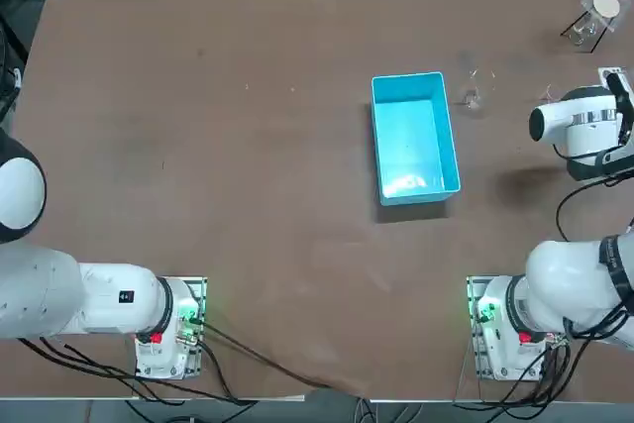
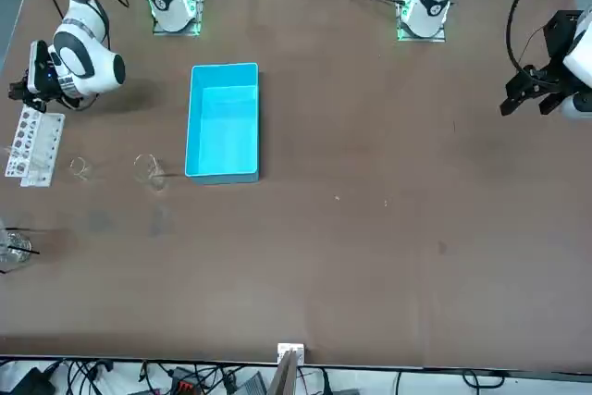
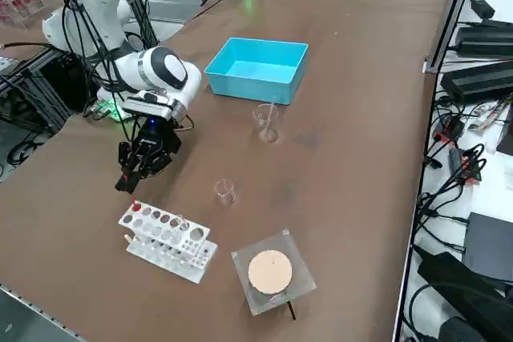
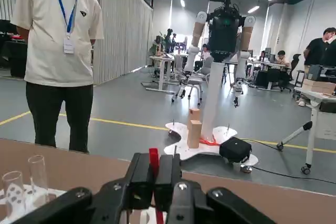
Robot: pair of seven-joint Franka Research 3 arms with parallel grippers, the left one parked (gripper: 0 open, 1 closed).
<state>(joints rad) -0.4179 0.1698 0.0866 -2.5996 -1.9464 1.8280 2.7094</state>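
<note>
My right gripper (image 3: 131, 178) hangs low over the table's right edge, pointing sideways, just beside a white test-tube rack (image 3: 168, 242). In the wrist view the gripper (image 4: 155, 167) is shut on a thin red object (image 4: 154, 157) that stands up between the fingers. Clear tubes (image 4: 37, 176) in the rack show close by. From the front, the gripper (image 2: 28, 82) sits right behind the rack (image 2: 32, 143). A small beaker (image 3: 224, 191) stands a little past the rack, apart from the gripper.
An open blue bin (image 1: 451, 136) sits mid-table, with a taller beaker (image 3: 267, 122) between it and the rack. A clear square stand holding a tan disc (image 3: 271, 271) is at the table's corner. A person (image 4: 58, 51) stands beyond the table edge.
</note>
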